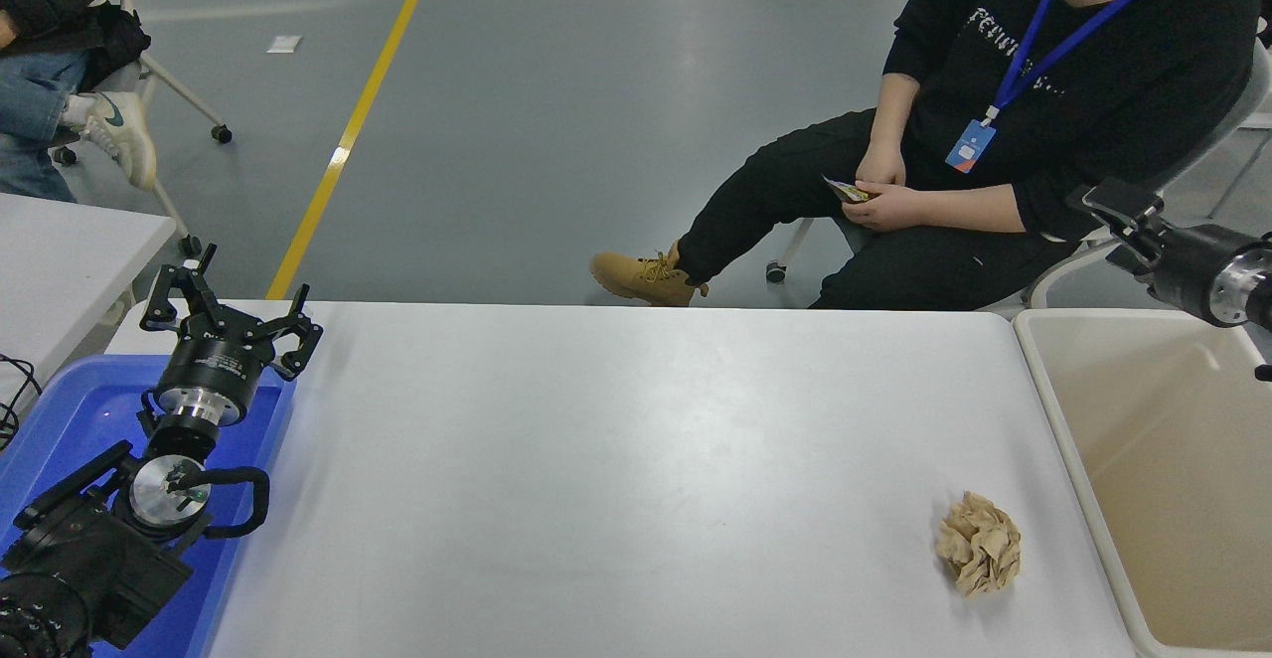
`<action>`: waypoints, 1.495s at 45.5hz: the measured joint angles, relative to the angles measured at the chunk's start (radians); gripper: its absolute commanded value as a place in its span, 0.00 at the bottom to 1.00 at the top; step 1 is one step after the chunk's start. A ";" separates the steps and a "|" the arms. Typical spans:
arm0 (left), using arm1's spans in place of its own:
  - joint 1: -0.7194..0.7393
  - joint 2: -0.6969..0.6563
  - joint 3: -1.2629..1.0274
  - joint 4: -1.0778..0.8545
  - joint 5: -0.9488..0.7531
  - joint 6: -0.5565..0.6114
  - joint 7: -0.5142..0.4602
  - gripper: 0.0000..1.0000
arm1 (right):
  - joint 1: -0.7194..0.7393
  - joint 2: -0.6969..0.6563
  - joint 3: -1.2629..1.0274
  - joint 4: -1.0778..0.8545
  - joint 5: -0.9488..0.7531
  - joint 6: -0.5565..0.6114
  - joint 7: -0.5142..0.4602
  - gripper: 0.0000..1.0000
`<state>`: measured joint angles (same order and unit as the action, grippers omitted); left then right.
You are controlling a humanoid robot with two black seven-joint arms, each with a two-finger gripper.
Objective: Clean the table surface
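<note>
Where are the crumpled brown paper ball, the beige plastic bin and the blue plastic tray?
Crumpled brown paper ball (979, 543): head view, centre of the wad.
Beige plastic bin (1053, 410): head view, its left rim.
Blue plastic tray (70, 410): head view, bare floor left of the parked arm.

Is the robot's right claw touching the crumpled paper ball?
Apart. The head view shows the right gripper up above the beige bin, with bare table surface around the crumpled paper ball.

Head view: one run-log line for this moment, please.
table: one crumpled paper ball | bin: beside it | left gripper: open, parked | right gripper: above bin, unclear
</note>
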<state>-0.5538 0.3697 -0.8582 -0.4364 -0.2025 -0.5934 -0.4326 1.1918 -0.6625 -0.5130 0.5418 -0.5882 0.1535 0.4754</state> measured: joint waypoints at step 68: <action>0.000 0.000 0.000 0.000 0.000 0.000 0.000 1.00 | 0.036 0.007 -0.277 0.431 -0.675 -0.008 0.119 0.98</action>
<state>-0.5538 0.3697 -0.8585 -0.4364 -0.2025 -0.5936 -0.4326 1.2279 -0.6551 -0.7897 0.9727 -1.2631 0.1453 0.5942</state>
